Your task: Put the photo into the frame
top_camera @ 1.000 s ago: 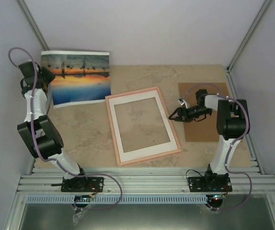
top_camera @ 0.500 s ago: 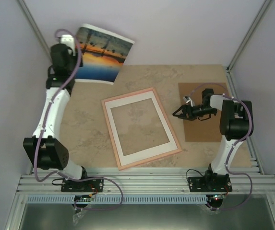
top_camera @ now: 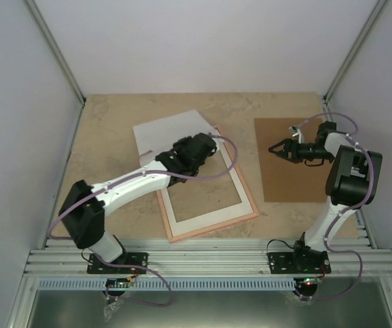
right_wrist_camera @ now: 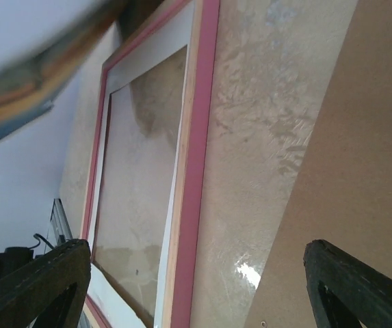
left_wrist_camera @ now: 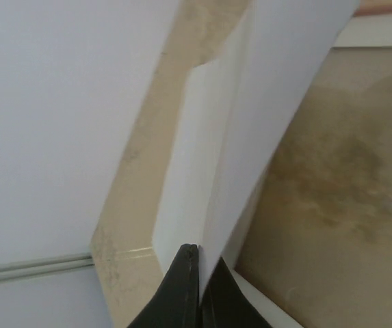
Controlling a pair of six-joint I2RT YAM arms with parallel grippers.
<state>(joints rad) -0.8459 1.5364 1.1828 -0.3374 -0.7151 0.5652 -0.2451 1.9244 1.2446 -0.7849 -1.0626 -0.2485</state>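
Note:
The photo shows its plain white back and lies tilted over the far-left part of the pink frame. My left gripper is shut on the photo's edge. In the left wrist view the fingers pinch the white sheet above the frame's white inner mat. My right gripper is open and empty, to the right of the frame. In the right wrist view the frame lies between the spread fingers. The photo's coloured face shows blurred at the upper left.
A plain brown cardboard sheet lies right of the frame, under my right gripper; it also shows in the right wrist view. White walls close the back and sides. An aluminium rail runs along the near edge.
My left arm has swung the photo from the far-left wall down over the frame, now white back up. My right gripper has moved right, away from the frame, over the cardboard.

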